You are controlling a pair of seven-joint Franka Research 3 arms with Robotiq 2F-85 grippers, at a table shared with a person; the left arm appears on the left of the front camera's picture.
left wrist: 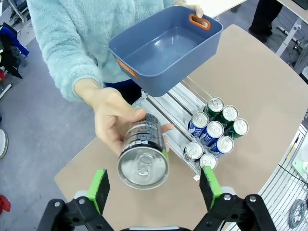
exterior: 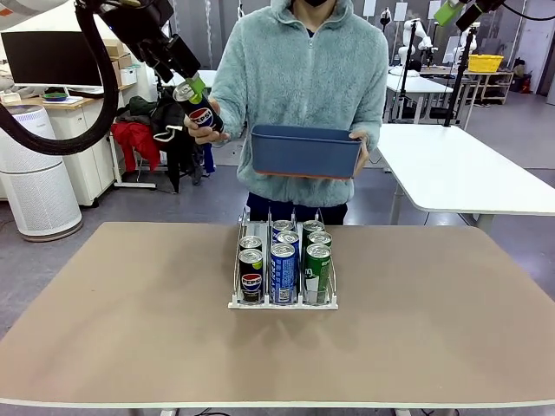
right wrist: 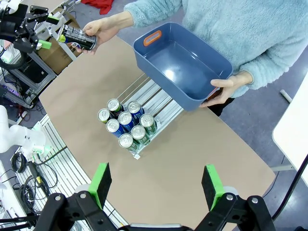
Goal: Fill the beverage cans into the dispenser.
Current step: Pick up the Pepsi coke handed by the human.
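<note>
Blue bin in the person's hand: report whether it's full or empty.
Empty. The blue bin is tilted toward the left wrist camera, and its bare floor shows with no cans inside; the right wrist view shows the same.

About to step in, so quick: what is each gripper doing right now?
Left gripper: open, holding nothing; the black can lies in the person's hand.
Right gripper: open, empty.
</note>
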